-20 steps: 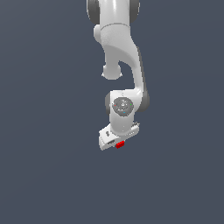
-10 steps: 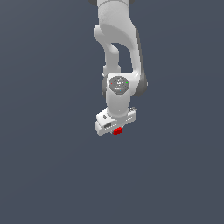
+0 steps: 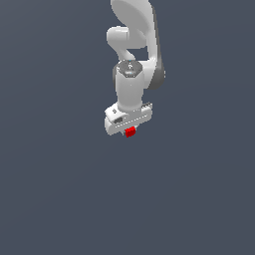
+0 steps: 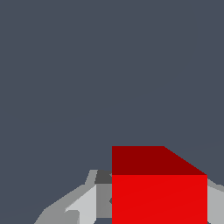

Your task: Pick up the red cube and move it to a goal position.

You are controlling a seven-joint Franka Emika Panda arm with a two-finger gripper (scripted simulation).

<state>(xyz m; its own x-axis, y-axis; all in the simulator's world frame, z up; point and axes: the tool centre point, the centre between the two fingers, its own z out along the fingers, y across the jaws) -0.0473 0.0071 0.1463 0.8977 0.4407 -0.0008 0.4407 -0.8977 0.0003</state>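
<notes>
The red cube (image 3: 130, 132) is a tiny bright-red block held just under the white hand of my arm, near the middle of the exterior view. My gripper (image 3: 130, 132) is shut on it and carries it in the air. In the wrist view the red cube (image 4: 159, 192) fills the near part of the picture, with a grey finger (image 4: 83, 203) against one side and a sliver of the other finger at the far side. The fingertips are mostly hidden by the cube.
A plain dark grey-blue background fills both views. The white arm (image 3: 133, 45) comes down from the top of the exterior view. No other objects show.
The arm has risen and drifted slightly toward the exterior view's left, carrying the red cube upward with it. The grip on the cube has not changed.
</notes>
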